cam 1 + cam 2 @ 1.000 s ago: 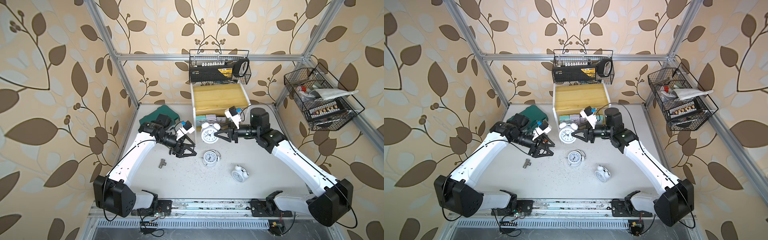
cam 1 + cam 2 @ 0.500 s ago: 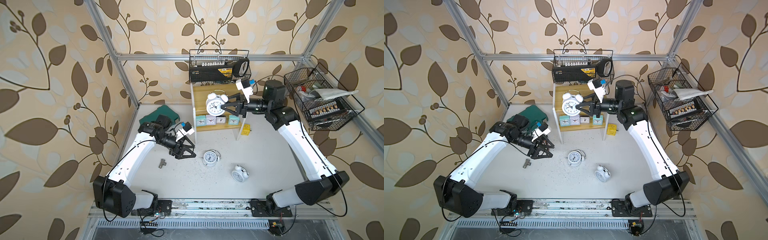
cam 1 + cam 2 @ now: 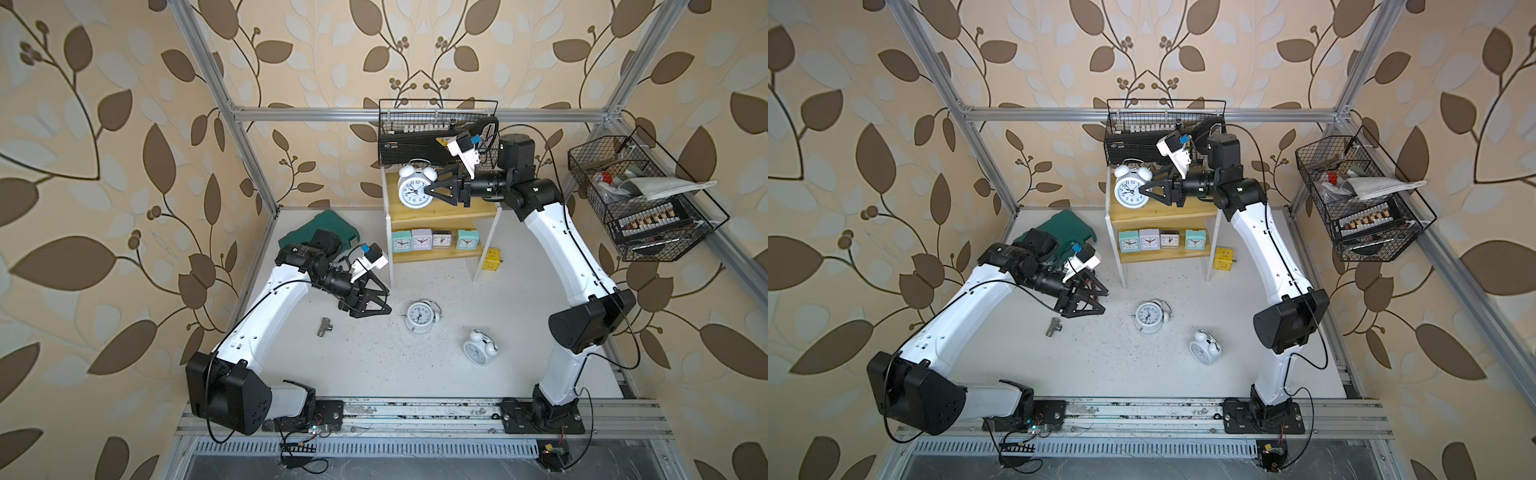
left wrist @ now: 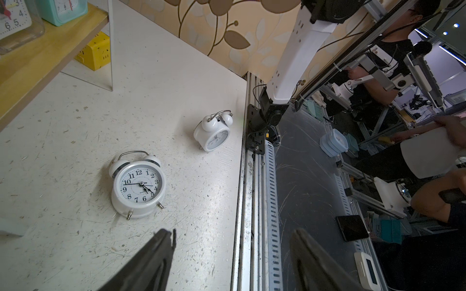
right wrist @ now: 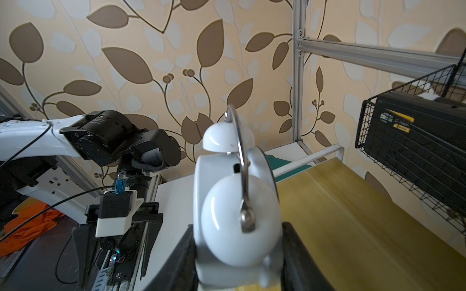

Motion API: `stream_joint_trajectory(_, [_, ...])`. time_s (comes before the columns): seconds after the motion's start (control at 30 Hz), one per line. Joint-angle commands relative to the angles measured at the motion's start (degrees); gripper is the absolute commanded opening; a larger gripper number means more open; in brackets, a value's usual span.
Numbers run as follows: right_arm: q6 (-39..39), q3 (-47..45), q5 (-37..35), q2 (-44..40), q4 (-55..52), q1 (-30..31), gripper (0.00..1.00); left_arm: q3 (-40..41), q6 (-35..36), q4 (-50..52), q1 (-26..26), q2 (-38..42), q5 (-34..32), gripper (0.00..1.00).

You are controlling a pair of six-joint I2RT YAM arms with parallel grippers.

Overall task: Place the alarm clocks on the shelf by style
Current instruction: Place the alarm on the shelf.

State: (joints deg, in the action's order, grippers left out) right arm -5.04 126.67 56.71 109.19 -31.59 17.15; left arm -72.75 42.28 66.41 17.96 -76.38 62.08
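Right wrist view: our right gripper [image 5: 238, 226] clamps a white twin-bell clock [image 5: 219, 171] just over the shelf [image 5: 365, 226] top board; next we should lower it and open.

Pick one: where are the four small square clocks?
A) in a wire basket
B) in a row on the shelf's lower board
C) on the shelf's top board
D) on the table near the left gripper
B: the four square clocks stand side by side on the lower board of the shelf; up at the top board is only a twin-bell clock, gripped by the right gripper.
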Motion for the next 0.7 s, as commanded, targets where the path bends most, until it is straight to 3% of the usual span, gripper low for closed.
stream_joint_trajectory(0.0, [-4.4, 5.5, 0.1, 2.6, -4.3, 1.0, 0.30, -0.3, 1.7, 1.3, -0.5, 1.2, 2.3, 0.77])
stream_joint_trajectory(0.37, [-7.1, 12.8, 0.8, 10.0, -6.3, 1.6, 0.32, -0.4, 2.4, 1.9, -0.7, 1.2, 2.6, 0.77])
stream_joint_trajectory(0.67, [-9.1, 13.3, -0.5, 11.4, -6.8, 1.9, 0.34, -0.3, 3.0, 2.3, -1.0, 1.2, 2.9, 0.76])
